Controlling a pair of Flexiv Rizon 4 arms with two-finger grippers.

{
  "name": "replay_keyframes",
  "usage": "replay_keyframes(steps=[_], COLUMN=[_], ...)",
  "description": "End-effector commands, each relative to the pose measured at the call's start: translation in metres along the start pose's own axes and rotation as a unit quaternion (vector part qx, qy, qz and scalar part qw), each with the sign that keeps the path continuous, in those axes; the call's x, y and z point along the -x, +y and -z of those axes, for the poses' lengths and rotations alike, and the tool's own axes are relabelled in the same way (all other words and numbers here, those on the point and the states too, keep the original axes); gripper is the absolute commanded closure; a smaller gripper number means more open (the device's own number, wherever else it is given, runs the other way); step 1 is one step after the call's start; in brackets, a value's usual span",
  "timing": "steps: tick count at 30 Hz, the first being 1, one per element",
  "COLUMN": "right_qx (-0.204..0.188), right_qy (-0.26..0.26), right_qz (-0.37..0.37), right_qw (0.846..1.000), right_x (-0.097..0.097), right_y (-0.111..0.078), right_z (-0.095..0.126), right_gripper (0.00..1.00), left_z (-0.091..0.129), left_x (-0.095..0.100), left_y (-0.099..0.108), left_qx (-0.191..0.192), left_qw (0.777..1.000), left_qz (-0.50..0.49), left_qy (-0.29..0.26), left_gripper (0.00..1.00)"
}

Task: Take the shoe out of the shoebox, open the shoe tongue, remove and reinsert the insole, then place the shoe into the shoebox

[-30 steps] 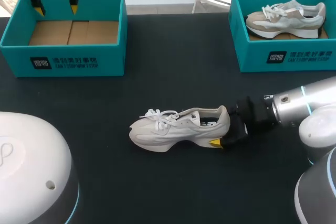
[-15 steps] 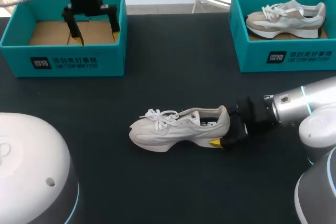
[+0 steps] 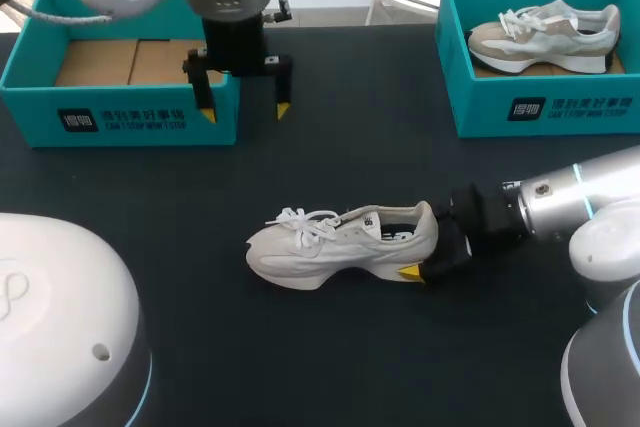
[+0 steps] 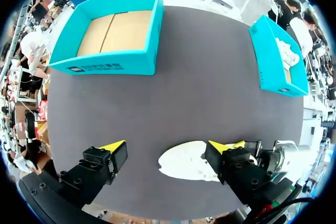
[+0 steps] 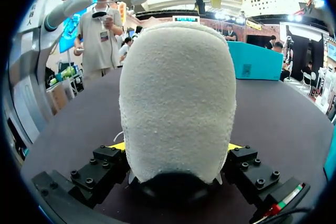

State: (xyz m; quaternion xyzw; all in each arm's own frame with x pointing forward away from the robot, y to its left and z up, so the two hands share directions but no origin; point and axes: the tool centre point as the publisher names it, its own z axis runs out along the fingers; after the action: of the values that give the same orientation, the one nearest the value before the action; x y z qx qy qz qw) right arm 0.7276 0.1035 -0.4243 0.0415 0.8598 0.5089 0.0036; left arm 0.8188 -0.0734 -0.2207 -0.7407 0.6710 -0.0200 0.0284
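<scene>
A white shoe (image 3: pixel 340 247) lies on its sole in the middle of the black table, toe to the left, laces loose. My right gripper (image 3: pixel 425 247) comes in from the right and is shut on its heel. In the right wrist view the heel (image 5: pixel 176 93) fills the gap between the fingers, one finger pressed on each side. My left gripper (image 3: pixel 245 110) hangs open above the bare table between the empty teal shoebox (image 3: pixel 120 117) and the shoe. In the left wrist view the shoe (image 4: pixel 184 161) lies far below, between that gripper's (image 4: pixel 167 145) spread fingers.
A second teal shoebox (image 3: pixel 545 112) stands at the back right with a grey and white shoe (image 3: pixel 545 35) inside. Bare black tabletop (image 3: pixel 330 147) lies between the two boxes and around the white shoe.
My left arm has come forward and to the right, from above the back of the empty box to over the bare table between it and the shoe. The right arm and the shoe have stayed still.
</scene>
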Motion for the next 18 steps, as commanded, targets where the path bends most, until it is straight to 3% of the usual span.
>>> replay_keyframes(steps=[1,12,18], right_qx=[-0.003,-0.003,-0.003], right_qy=[0.0,0.0,0.0], right_qz=[-0.001,-0.001,-0.001], right_qw=[1.0,1.0,1.0], right_x=[0.0,0.0,0.0], right_y=[0.001,0.001,0.001], right_z=[-0.002,-0.002,-0.002], right_gripper=[1.0,1.0,1.0], left_z=[0.0,0.0,-0.012], left_x=[0.003,0.003,-0.026], left_y=[0.0,0.0,0.024], left_qx=[-0.001,-0.001,-0.002], left_qw=[1.0,1.0,0.999], left_qz=[0.0,0.0,0.032], left_qy=[0.003,0.003,-0.022], left_gripper=[0.0,0.0,0.0])
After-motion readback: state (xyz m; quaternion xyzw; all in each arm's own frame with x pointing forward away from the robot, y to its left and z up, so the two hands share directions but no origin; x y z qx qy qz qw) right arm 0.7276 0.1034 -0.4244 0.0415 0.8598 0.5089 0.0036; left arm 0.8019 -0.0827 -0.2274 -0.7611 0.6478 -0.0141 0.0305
